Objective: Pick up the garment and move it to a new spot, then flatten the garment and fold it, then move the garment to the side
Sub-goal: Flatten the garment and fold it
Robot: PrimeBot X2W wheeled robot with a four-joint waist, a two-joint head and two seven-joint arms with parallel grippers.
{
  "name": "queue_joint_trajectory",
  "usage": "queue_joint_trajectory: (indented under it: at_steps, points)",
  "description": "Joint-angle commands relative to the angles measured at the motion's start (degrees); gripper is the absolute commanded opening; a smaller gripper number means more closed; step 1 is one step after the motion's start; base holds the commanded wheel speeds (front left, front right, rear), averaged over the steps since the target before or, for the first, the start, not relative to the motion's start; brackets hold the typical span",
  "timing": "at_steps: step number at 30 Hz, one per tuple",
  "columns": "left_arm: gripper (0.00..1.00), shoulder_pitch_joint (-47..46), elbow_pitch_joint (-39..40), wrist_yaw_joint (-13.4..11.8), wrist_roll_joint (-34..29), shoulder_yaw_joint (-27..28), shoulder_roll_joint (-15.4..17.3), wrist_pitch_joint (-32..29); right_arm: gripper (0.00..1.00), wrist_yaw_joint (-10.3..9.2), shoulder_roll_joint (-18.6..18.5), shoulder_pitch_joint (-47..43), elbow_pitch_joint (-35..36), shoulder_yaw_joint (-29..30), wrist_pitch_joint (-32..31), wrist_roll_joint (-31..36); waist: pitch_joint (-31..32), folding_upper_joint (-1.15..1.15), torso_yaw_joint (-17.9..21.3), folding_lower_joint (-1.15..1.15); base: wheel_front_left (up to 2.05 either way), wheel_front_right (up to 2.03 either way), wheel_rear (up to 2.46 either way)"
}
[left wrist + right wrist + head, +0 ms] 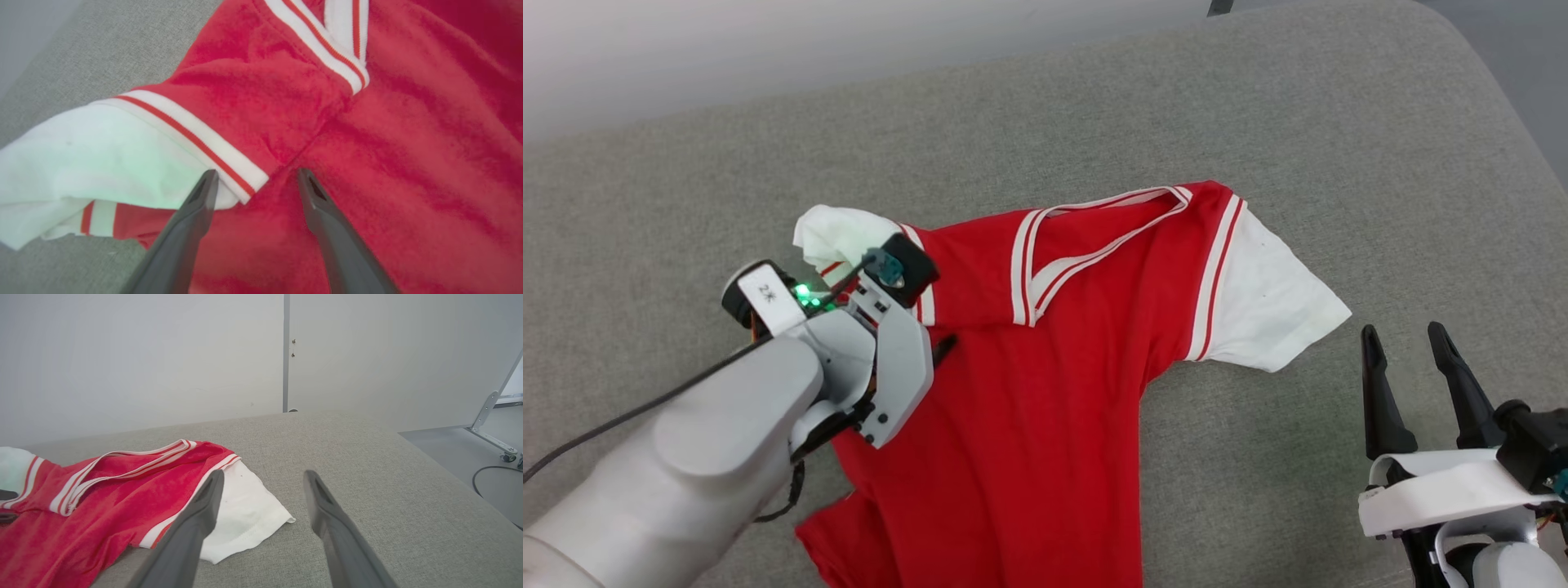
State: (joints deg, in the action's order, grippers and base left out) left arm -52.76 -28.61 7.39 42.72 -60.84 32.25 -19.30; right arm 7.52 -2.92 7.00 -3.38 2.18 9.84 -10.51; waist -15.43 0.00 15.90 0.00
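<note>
- The garment (1045, 392) lay spread across the middle of the grey cushioned surface (1094, 122), with its collar (1094, 237) toward the far edge and its body running toward the near edge.
- On the left, the left sleeve (837, 233) was bunched and partly folded under itself.
- The left gripper (255, 179) hung low over it, fingers spread wide and empty, straddling the end of the striped trim. Whether the tips touched the cloth could not be told.
- The step looked like flattening. It would go best by pinching only the white sleeve edge, then drawing it low and outward toward the left edge, so that the red body did not drag along.
- On the right, the right sleeve (1274, 302) lay flat.
- The right gripper (1403, 335) waited near the right edge, wide open and empty, just clear of that sleeve. It could pin that shoulder as an anchor.
</note>
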Motion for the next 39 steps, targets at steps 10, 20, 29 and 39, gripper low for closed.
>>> queue_joint_trajectory:
  at_steps: [10, 20, 29, 39]
  points:
    - [1.0, -3.95, -2.88, 0.12, -0.58, -6.96, 0.76, 4.05, 1.0, -0.06, 0.05, 1.49, -0.91, -0.66, 0.7, -0.89, -0.19, 0.0, -0.56, 0.0, 0.0, 0.0, 0.0]
    - [0.0, -6.06, -6.12, 0.07, 2.89, -9.22, -0.1, 5.47, 1.0, -0.06, 0.06, 1.55, -1.41, -0.69, 1.0, -1.25, -0.36, 0.0, -0.46, 0.0, 0.0, 0.0, 0.0]
    - [0.0, -9.46, -3.79, 0.07, 5.94, -11.09, 0.31, 5.14, 1.0, -0.06, 0.06, 0.91, -1.79, -0.29, 0.65, -1.56, 0.38, 0.0, -0.79, 0.0, 0.0, 0.0, 0.0]
    - [0.06, -14.82, -4.0, 0.06, 8.06, -11.9, 0.72, 4.09, 1.0, -0.06, 0.06, 1.04, -2.28, -1.42, 0.4, -2.61, -0.22, 0.0, 0.34, 0.0, 0.0, 0.0, 0.0]
